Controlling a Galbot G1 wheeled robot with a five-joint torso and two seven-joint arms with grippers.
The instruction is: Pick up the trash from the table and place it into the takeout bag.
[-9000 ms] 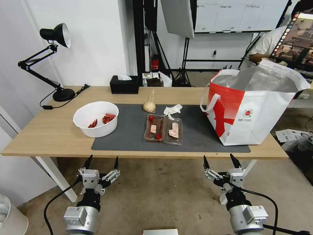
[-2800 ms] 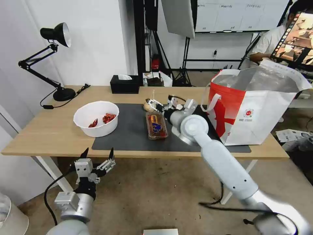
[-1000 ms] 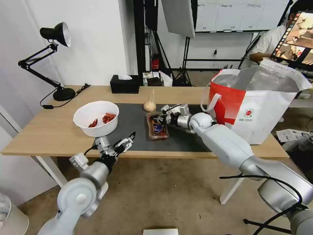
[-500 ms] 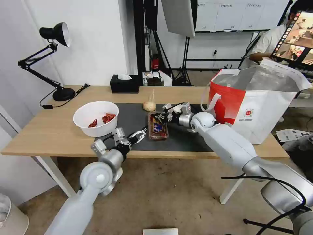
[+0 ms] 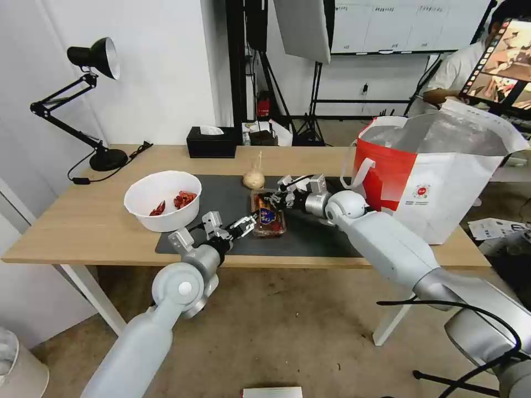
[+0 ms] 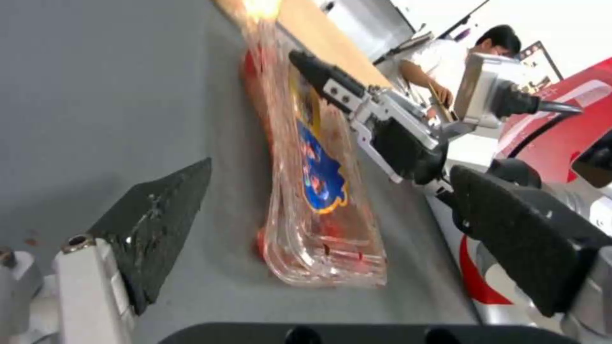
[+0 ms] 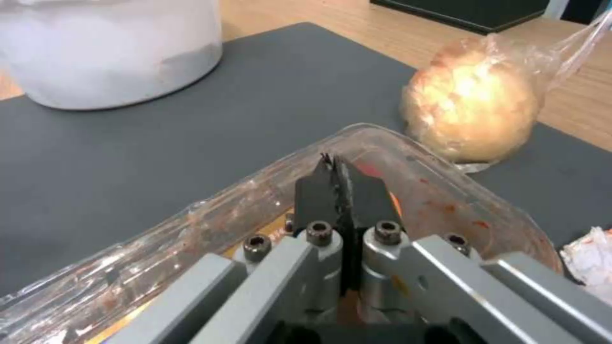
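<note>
The clear tray (image 5: 267,214) lies folded shut on the dark mat (image 5: 221,196) of the table (image 5: 83,224). My right gripper (image 5: 275,199) rests on the tray's far end, shut on its edge (image 7: 334,165). My left gripper (image 5: 245,224) is open at the tray's near left corner, and the tray (image 6: 319,191) lies just ahead, between its fingers (image 6: 159,220). The knotted bag (image 5: 254,178) sits behind the tray. The white bowl (image 5: 162,200) holds red shells at the left. A bit of tissue (image 7: 593,258) lies beside the tray. The takeout bag (image 5: 437,177) stands open at the right.
A black desk lamp (image 5: 94,99) stands at the table's back left corner, and a black tissue box (image 5: 211,142) at the back edge. My right arm (image 5: 387,243) reaches across in front of the takeout bag. A person sits in the room behind.
The tray, first lying open and flat, is now folded shut. Over the last second my left gripper has moved up and right to the tray's near corner. The right gripper has stayed on the tray.
</note>
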